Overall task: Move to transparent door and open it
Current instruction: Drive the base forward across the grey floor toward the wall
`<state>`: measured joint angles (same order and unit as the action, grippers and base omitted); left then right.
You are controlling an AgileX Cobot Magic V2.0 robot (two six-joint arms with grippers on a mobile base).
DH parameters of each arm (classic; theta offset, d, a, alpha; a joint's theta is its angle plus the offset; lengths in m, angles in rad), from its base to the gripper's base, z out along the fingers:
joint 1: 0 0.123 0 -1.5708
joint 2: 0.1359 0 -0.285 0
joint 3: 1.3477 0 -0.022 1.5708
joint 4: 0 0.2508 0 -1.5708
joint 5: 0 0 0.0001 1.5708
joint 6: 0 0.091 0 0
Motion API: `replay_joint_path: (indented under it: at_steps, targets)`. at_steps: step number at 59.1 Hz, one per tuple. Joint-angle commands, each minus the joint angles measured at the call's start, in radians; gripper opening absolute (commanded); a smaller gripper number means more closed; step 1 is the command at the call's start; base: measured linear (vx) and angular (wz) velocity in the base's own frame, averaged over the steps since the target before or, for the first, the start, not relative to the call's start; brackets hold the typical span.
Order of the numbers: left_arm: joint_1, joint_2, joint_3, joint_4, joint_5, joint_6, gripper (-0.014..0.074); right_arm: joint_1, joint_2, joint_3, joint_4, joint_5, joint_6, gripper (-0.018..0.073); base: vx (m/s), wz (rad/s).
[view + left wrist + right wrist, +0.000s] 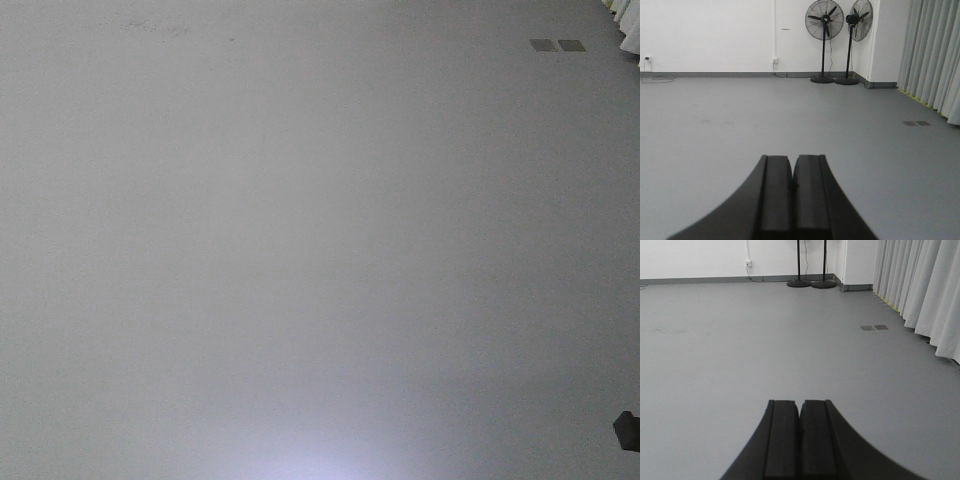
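Grey floor (300, 250) fills nearly all of the front view. It is smooth, with a soft bright patch of light low in the front view. Behind it runs a white wall (705, 35) with a grey strip (715, 74) along its foot. Long pale curtains (935, 55) hang in folds down the right side and reach the floor. Two tall black fans (824, 20) stand side by side on round bases, near the spot where the wall juts out. The left claw (792, 162) sticks out low over the floor, its two black fingers pressed together with nothing between them. The right claw (800, 405) looks the same, closed tight and holding nothing. Two small dark square plates (557, 45) sit in the floor just beside each other, near the curtains. A little dark shape (627, 430) pokes in at the bottom right corner of the front view, and I cannot tell what it is. A small socket (647, 58) sits low on the wall at the far left. The glass door shows in none of the views.
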<state>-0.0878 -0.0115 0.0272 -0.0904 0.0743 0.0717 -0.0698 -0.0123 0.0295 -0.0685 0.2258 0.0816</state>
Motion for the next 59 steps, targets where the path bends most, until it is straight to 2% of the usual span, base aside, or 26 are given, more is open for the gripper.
replay_joint_path:
  at_steps: [1,33,59]
  targets:
    - [-0.004,-0.003,0.030,-0.007,-0.081,-0.001,-0.0002,0.002,-0.002,0.014,0.000,-0.080,-0.003,-0.0005,0.01,-0.02]
    - [-0.004,-0.003,0.030,-0.007,-0.081,-0.001,-0.0002,0.002,-0.002,0.014,0.000,-0.080,-0.003,-0.0005,0.05,0.00]
    - [-0.004,-0.003,0.030,-0.007,-0.081,-0.001,-0.0002,0.002,-0.002,0.014,0.000,-0.080,-0.003,-0.0005,0.22,-0.07]
